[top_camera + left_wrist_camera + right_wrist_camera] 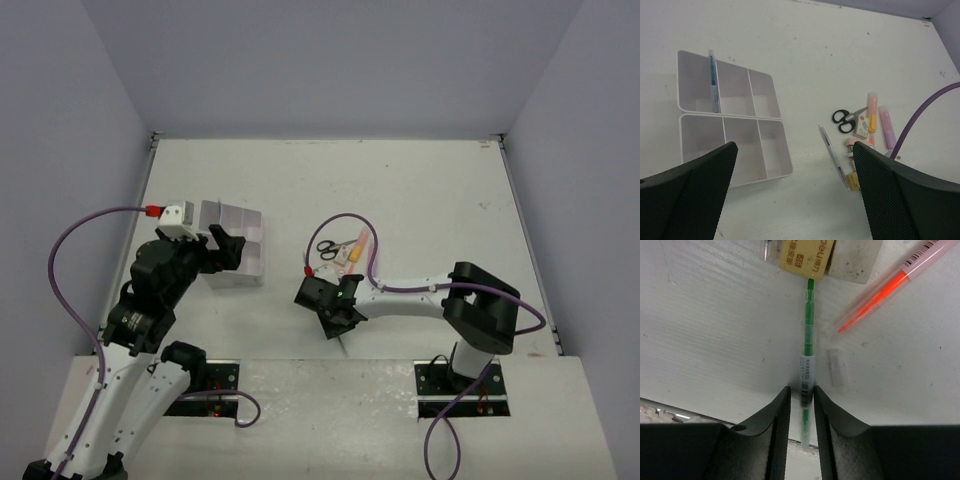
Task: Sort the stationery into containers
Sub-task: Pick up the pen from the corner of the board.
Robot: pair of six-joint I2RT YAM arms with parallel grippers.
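Note:
My right gripper (801, 392) is closing on a thin green pen (808, 347) that lies on the table near its front edge; a finger is on each side of its white label. In the top view the gripper (335, 325) sits just in front of the stationery pile with black scissors (328, 248). The clear organiser box (679, 116) holds one thin pen (713, 80) in a far compartment. My left gripper (795, 165) is open and empty, above the table beside the box. Scissors (844, 120), orange marker (872, 106), lilac bar (887, 127) and grey pen (834, 156) lie to the right.
A tan eraser (806, 257) touches the pen's far tip. An orange-tipped marker (880, 292) and a clear cap (837, 367) lie right of the pen. The table's front edge runs just behind my right fingers. A purple cable (920, 112) crosses above the pile.

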